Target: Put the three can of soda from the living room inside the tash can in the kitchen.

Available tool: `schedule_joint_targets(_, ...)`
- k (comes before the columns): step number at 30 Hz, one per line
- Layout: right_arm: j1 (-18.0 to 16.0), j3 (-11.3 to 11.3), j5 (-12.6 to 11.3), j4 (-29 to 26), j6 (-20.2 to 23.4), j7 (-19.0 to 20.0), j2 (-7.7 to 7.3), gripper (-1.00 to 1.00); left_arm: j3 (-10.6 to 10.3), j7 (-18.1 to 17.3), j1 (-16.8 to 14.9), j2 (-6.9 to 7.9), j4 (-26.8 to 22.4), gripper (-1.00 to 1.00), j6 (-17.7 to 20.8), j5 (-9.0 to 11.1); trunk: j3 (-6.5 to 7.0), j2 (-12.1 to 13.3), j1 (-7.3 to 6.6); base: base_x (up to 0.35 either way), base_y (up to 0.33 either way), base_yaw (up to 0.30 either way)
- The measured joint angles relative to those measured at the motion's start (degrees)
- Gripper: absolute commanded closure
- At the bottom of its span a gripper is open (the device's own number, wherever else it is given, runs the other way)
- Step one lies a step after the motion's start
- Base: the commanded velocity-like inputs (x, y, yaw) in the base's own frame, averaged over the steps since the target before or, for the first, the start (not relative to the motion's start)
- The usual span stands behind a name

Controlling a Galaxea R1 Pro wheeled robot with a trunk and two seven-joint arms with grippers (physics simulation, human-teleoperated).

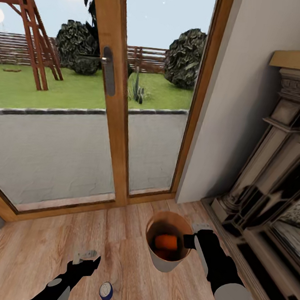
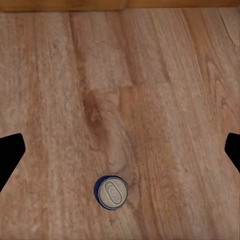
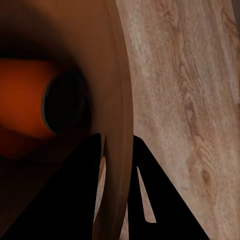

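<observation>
Right gripper (image 1: 191,240) pinches the bin (image 1: 164,260) rim — carrying it, orange can (image 1: 166,241) inside. Left gripper (image 1: 86,259) hovers wide over the upright blue can (image 1: 106,291) on the floor, likely next.

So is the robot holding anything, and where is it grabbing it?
Yes. The right gripper pinches the bin by its rim, one finger inside, one outside. The left gripper holds nothing.
</observation>
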Motion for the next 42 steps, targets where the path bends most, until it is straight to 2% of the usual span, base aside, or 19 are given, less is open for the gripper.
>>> schedule_joint_targets(13,-0.1,-0.2,0.1,-0.3,0.1,0.0,-0.19,1.00,0.0,0.0,0.0,0.00,0.0,-1.00,0.0,0.0,-3.52,-5.2,2.86,0.000,0.000,0.000)
schedule_joint_targets(19,-0.1,-0.3,0.3,-2.8,0.4,0.0,-1.60,1.00,-0.2,0.0,0.0,0.00,0.0,-1.00,0.0,0.0,-5.14,-7.6,4.17,0.000,0.000,0.000)
schedule_joint_targets(21,-0.1,-0.3,0.7,-2.9,0.5,-0.1,-1.69,1.00,-0.2,0.0,0.0,0.00,0.0,-1.00,0.0,0.0,-5.70,-8.4,4.62,0.000,0.000,0.000)
schedule_joint_targets(24,-0.1,-0.2,-0.3,-3.0,0.4,0.0,-1.74,1.00,-0.2,0.0,0.0,0.00,0.0,-1.00,0.0,0.0,-6.51,-9.6,5.27,0.000,0.000,0.000)
schedule_joint_targets(31,-0.1,-0.2,-0.1,-3.1,0.4,0.0,-1.75,1.00,-0.2,0.0,0.0,0.00,0.0,-1.00,0.0,0.0,-6.97,-9.6,5.27,0.024,0.000,0.000)
schedule_joint_targets(42,-0.1,-0.2,0.0,-3.2,0.4,0.0,-1.76,1.00,-0.2,0.0,0.0,0.00,0.0,-1.00,0.0,0.0,-7.04,-9.6,5.27,0.221,0.000,0.000)
